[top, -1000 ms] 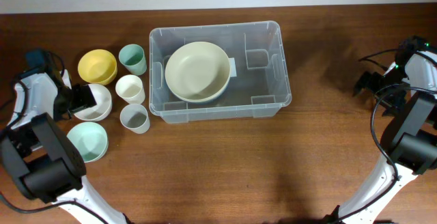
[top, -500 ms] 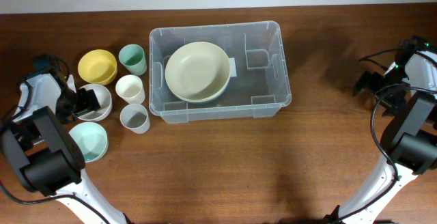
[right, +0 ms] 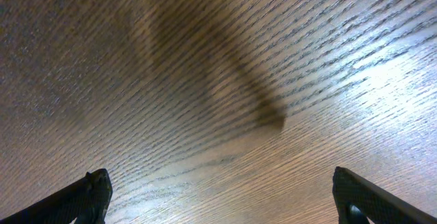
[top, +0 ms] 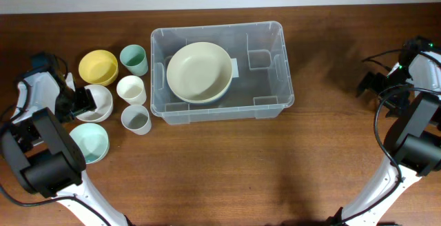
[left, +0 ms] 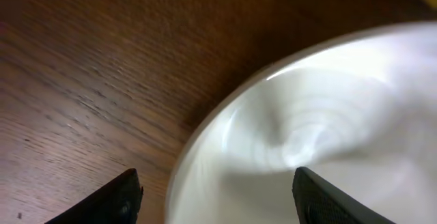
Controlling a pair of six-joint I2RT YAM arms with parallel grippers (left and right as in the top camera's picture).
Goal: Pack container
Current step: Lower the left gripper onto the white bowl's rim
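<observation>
Container [top: 265, 83] sits at the table's far middle in the overhead view, holding only a cream bowl [top: 199, 72]. A yellow bowl [top: 98, 67], teal cup [top: 134, 60], cream cup [top: 131, 89], grey cup [top: 136, 120], white bowl [top: 100, 103] and mint bowl [top: 89, 143] all wait outside on its left, so packing looks barely begun. The left gripper [top: 80, 102] is at the white bowl's edge, and the right gripper [top: 375, 88] is well apart on the other side. From the left wrist, its fingers [left: 119, 197] stand apart astride the white bowl's rim, one outside and one inside, not yet clamped. From the right wrist, the fingers [right: 92, 193] gape wide over bare table [right: 205, 80], holding nothing.
</observation>
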